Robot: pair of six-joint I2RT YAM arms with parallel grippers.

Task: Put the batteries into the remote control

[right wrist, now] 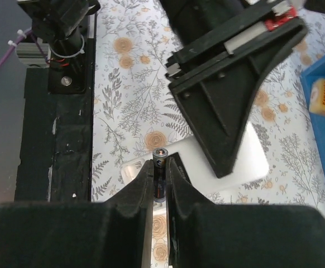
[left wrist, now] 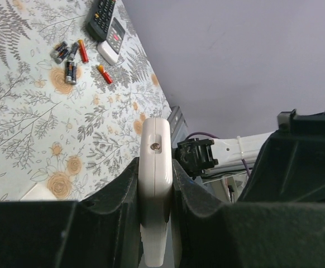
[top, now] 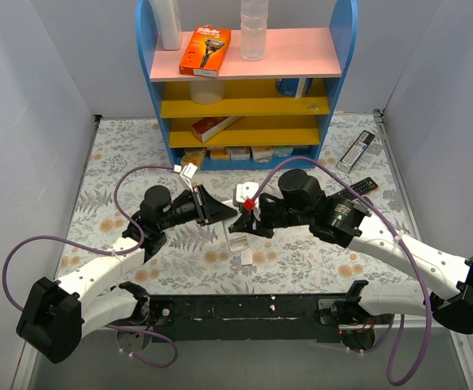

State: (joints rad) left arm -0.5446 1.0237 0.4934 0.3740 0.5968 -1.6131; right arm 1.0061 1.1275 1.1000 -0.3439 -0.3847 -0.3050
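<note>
My left gripper (top: 228, 213) (left wrist: 155, 163) is shut on the remote control (left wrist: 154, 167), a small white slab held on edge well above the table. In the right wrist view the remote's (right wrist: 252, 153) plain white back faces up, with a dark open compartment at its near end. My right gripper (right wrist: 161, 164) (top: 249, 216) is shut on one battery (right wrist: 160, 155), whose metal tip pokes out right over that compartment. The two grippers meet at the table's middle. Several loose batteries (left wrist: 67, 58) lie on the floral cloth far off in the left wrist view.
A blue shelf unit (top: 249, 154) stands at the back with boxes and a bottle. A silver remote (top: 356, 150) and a black remote (top: 365, 185) lie at the right; a small remote with red buttons (left wrist: 112, 39) lies beside the black one. A small white piece (top: 243, 257) lies on the cloth.
</note>
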